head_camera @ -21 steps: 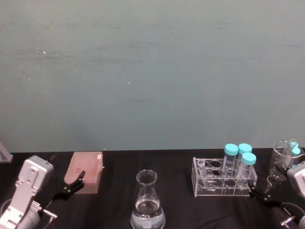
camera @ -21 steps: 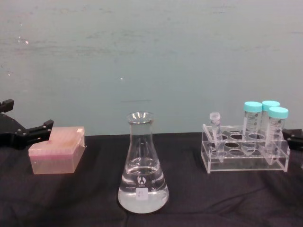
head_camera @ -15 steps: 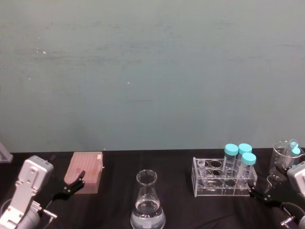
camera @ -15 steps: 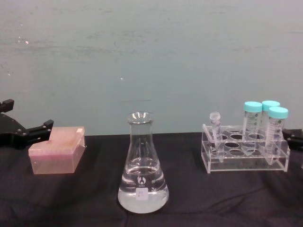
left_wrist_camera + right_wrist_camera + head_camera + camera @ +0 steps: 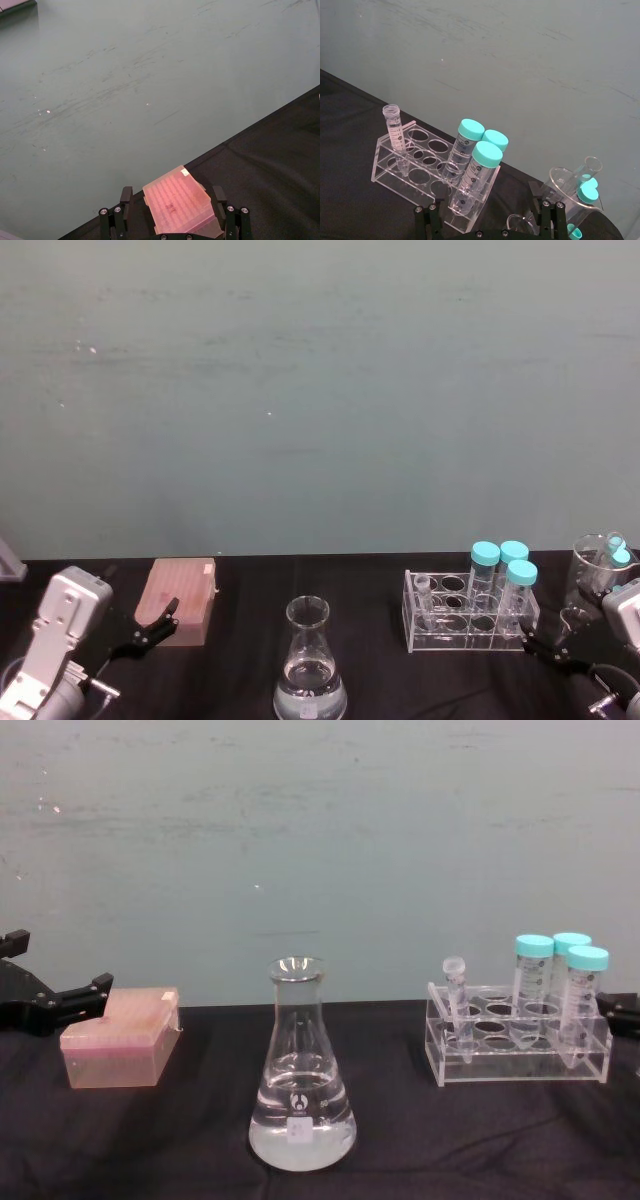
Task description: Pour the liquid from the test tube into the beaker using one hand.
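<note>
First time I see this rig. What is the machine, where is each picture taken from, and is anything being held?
A two-armed robot; each arm ends in a pincer. Pictures come from its head, its chest and each wrist. On the black table: the beaker with some clear liquid, a pink box, a clear rack holding the small test tube and three teal-capped tubes. The left pincer near the box and the right pincer near the rack are open, holding nothing.
</note>
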